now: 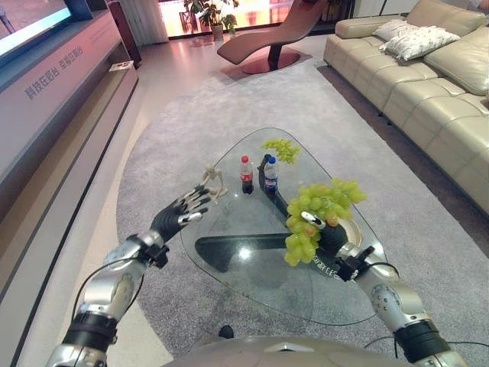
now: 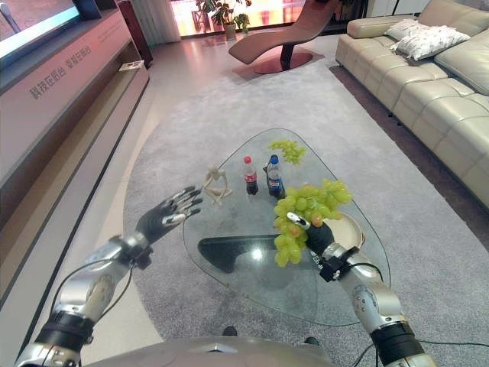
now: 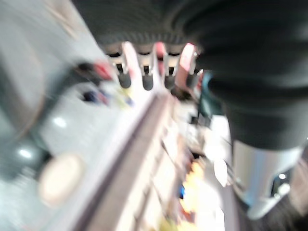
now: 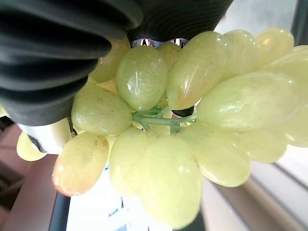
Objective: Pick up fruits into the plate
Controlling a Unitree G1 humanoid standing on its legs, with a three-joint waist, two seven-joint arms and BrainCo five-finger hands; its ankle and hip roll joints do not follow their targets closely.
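Right hand (image 2: pixel 315 235) has a big bunch of green grapes (image 2: pixel 306 208) gripped in curled fingers and raised above the right side of the glass coffee table (image 2: pixel 252 275). Part of the bunch trails down in front of the wrist, and the rest spreads out above the hand. Seen from the right wrist, the grapes press right up against the dark ribbed cover, with their green stem running between them. Just behind and below the lifted bunch lies a pale round plate (image 2: pixel 350 228), near the table's right edge; from here I cannot tell whether the grapes touch it.

Left hand (image 2: pixel 166 211) is held out over the table's left edge, its fingers spread and fairly straight, with nothing in them. Just beyond its fingertips stands a small wooden figure (image 2: pixel 217 183). To the right of that, near the middle of the table, two small bottles stand upright side by side: a red-capped cola bottle (image 2: pixel 249 176) and a blue-capped bottle (image 2: pixel 274 177). A second, smaller bunch of green grapes (image 2: pixel 287 150) lies on the glass at the far end, past the bottles.

A grey rug (image 2: pixel 191 115) is under the table, and a beige sofa (image 2: pixel 428 61) runs along the right side of the room.
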